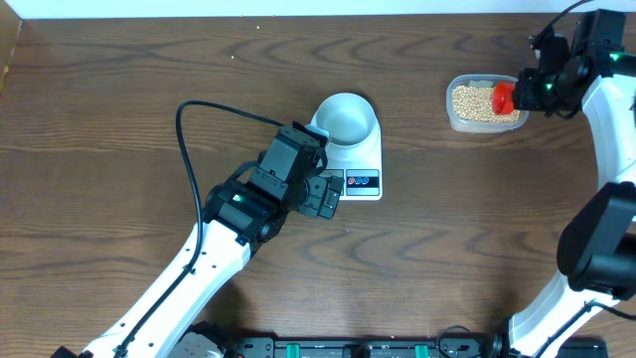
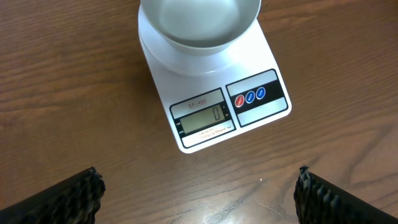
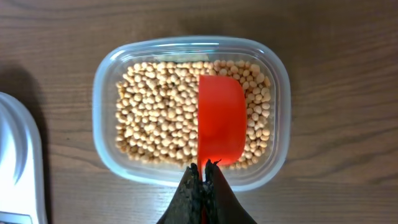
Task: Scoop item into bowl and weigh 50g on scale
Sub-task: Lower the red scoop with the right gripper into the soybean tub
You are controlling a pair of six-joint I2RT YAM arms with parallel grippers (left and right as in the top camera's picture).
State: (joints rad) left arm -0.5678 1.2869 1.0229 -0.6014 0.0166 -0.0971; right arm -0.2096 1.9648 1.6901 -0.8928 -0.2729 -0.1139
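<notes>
- We note the right pincer clenched on the handle of the red plastic scoop. Its blade lies over the small round tan-yellow beans in the clear rounded-rectangle plastic tub. We see no beans on the blade.
- Risk: the grip sits on the thin end of the handle. If the blade digs in steeply, we expect the scoop to twist in the jaws, or the light tub to slide on the brown wood-grain tabletop.
- Risk: the small round pale blue-white bowl stands empty on the flat white digital scale, well apart from the tub. A heaped scoop carried that far probably sheds beans, and round beans roll away.
- Risk: the grey LCD display reads 0. A full scoop tipped at once may overshoot 50 g; we judge small pours safer.
- Risk: the left pincer hangs released, grasping nothing, near the scale's front edge. Any contact with the platform or bowl falsifies the reading.
- Risk: beans landing on the scale outside the bowl add weight too.
</notes>
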